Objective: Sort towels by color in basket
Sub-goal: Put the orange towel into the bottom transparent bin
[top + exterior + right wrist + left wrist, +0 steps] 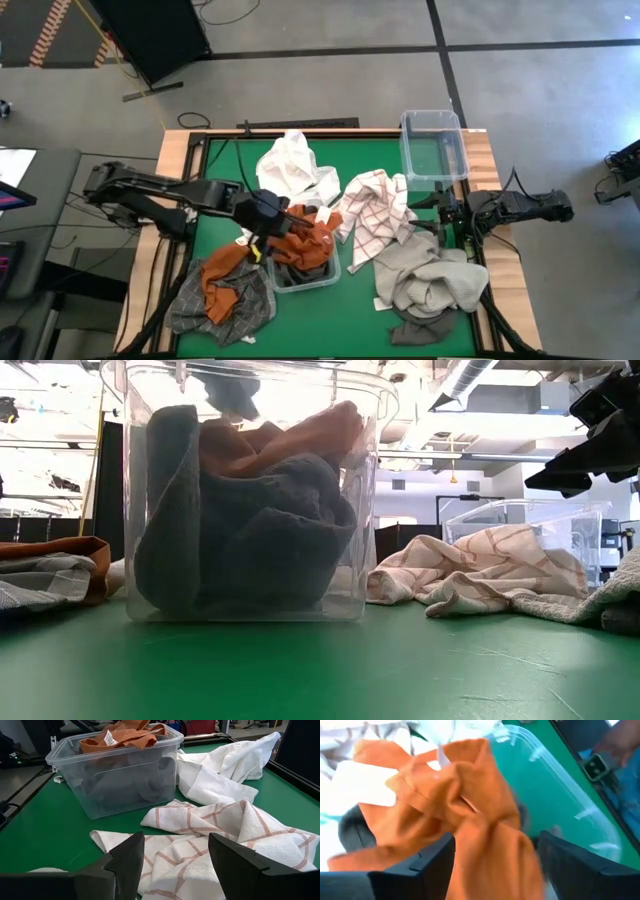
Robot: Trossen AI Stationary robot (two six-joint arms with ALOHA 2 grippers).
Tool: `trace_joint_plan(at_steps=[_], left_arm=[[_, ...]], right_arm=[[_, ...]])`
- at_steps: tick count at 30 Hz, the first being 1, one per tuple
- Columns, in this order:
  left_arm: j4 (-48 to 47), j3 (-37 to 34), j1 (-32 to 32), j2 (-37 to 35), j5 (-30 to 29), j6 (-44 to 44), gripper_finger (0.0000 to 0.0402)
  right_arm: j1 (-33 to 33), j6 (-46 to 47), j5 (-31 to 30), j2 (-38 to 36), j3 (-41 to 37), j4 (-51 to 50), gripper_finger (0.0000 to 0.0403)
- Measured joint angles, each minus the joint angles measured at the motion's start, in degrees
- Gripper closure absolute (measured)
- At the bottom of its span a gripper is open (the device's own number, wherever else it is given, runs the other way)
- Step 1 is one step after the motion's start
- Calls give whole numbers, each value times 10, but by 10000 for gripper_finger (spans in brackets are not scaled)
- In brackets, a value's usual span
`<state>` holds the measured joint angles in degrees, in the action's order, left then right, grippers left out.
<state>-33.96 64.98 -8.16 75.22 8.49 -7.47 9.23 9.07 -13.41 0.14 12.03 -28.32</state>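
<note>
A clear bin (pixel 331 274) near the table's middle holds a dark grey towel (pixel 250 530) with a rust orange towel (pixel 308 238) heaped on top. My left gripper (pixel 268 238) hangs open over the bin, and orange folds (pixel 490 820) stand between its fingers. A second rust orange towel (pixel 224 282) lies on a heathered grey one (pixel 222 312) left of the bin. The white towel (pixel 293 166), the red-checked towel (pixel 378 214) and the beige-grey towel (pixel 432 276) lie on the green mat. My right gripper (pixel 176 855) waits open at the right edge, above the checked towel (pixel 220 835). My left gripper comes down from above with the bunched rust orange towel (pixel 495 850) between its two open fingers, over the bin. Whether the fingers touch the cloth I cannot tell.
A second clear bin (pixel 433 120) stands at the far right corner of the table. A dark grey cloth (pixel 418 328) shows under the beige-grey pile near the front edge. Bare green mat (pixel 222 190) lies under the left arm.
</note>
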Motion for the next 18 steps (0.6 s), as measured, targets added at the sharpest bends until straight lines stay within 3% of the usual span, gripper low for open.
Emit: trace_joint_plan(at_steps=[7, 18], left_arm=[[-139, 36, -74, -44, -31, 77, 121], [-199, 8, -300, -46, -156, 290, 119]], right_arm=[[0, 0, 0, 0, 0, 0, 154], [0, 0, 0, 0, 0, 0, 154]])
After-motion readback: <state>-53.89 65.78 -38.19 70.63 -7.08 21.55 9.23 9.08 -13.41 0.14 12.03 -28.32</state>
